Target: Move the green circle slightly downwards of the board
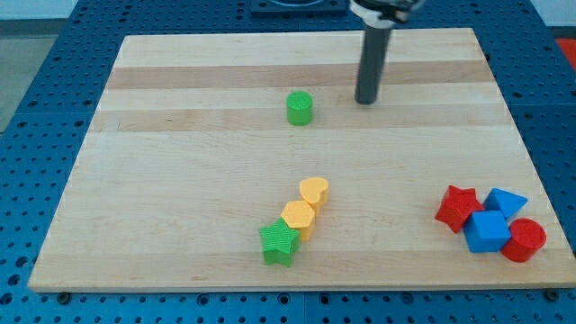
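The green circle (300,108) is a short green cylinder standing alone on the wooden board (180,180), in the upper middle of the view. My tip (364,100) rests on the board to the right of the green circle and slightly higher in the view, with a clear gap between them. The dark rod rises from the tip to the view's top edge.
A yellow heart (314,192), a yellow hexagon (298,217) and a green star (279,243) lie in a touching diagonal row at the lower middle. At the lower right cluster a red star (458,208), a blue triangle (506,202), a blue cube (487,230) and a red circle (525,239).
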{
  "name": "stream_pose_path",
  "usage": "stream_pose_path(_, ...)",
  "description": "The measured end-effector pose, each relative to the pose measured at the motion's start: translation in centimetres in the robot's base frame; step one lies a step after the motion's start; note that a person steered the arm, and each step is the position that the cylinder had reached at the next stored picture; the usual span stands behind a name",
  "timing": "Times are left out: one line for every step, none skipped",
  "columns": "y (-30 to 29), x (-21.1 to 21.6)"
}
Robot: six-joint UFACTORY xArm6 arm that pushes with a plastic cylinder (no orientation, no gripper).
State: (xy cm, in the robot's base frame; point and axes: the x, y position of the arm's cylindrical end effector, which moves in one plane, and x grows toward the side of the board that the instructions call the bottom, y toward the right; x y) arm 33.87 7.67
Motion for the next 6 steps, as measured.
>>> stream_pose_path(-5.9, -0.8)
stream_pose_path(-10.6, 2.3)
stream_pose_path(-10.6, 6.9)
stream_pose_path(-10.6, 8.2)
stream_pose_path(-10.5, 5.5)
stream_pose_path(-7.9, 4.7)
